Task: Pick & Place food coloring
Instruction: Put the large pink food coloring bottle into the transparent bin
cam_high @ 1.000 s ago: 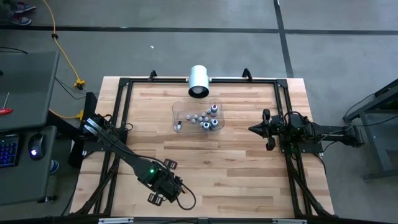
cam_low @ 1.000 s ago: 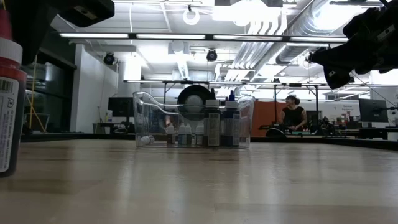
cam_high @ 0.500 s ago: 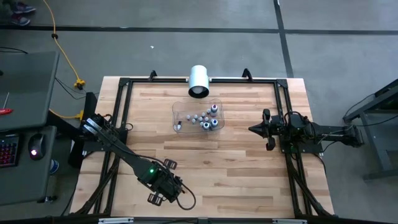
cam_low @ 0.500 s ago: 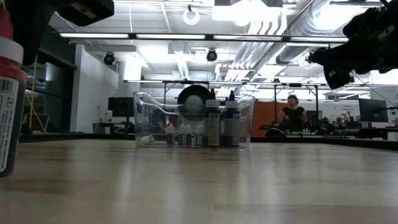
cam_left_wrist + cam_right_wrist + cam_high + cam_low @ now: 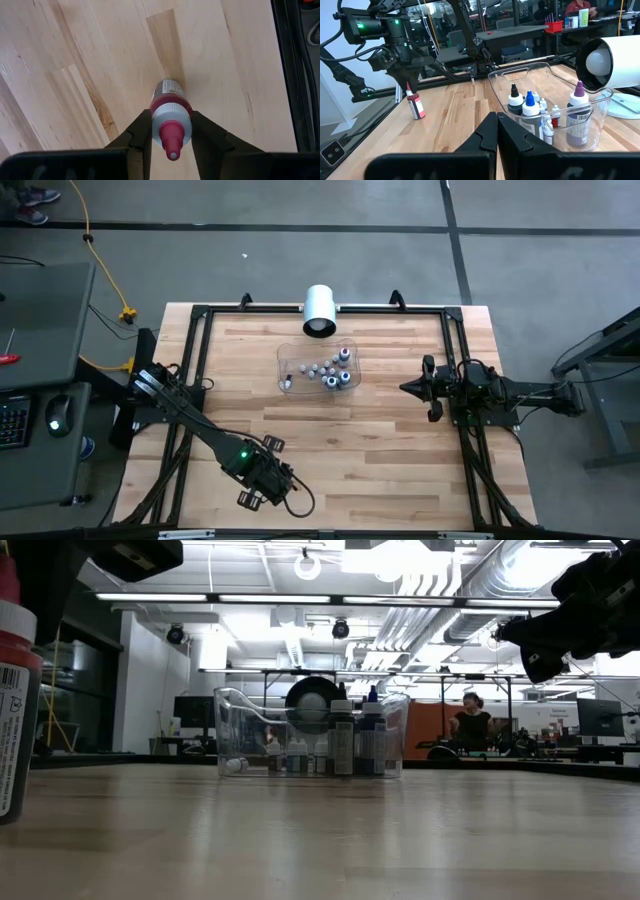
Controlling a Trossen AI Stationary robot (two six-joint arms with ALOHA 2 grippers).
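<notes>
Pale wooden plank table point(image 5: 380, 440) inside a black metal frame, both dark arms over it.

Largest on the table was the white cylinder point(image 5: 319, 309) lying at the far edge, and just in front of it the clear shallow plastic tray point(image 5: 290, 358) that held most of the tiny food coloring bottles point(image 5: 330, 370), white-capped with a few blue ones, standing upright. The left gripper point(image 5: 171, 131) was down at the near left part of the table, well apart from the tray, its two fingers closed on the neck of a small red-capped bottle of red food coloring point(image 5: 170, 107) that stood upright with its base on the wood. The right gripper point(image 5: 498, 131) hung above the right side of the table, fingers pressed together, holding nothing.
</notes>
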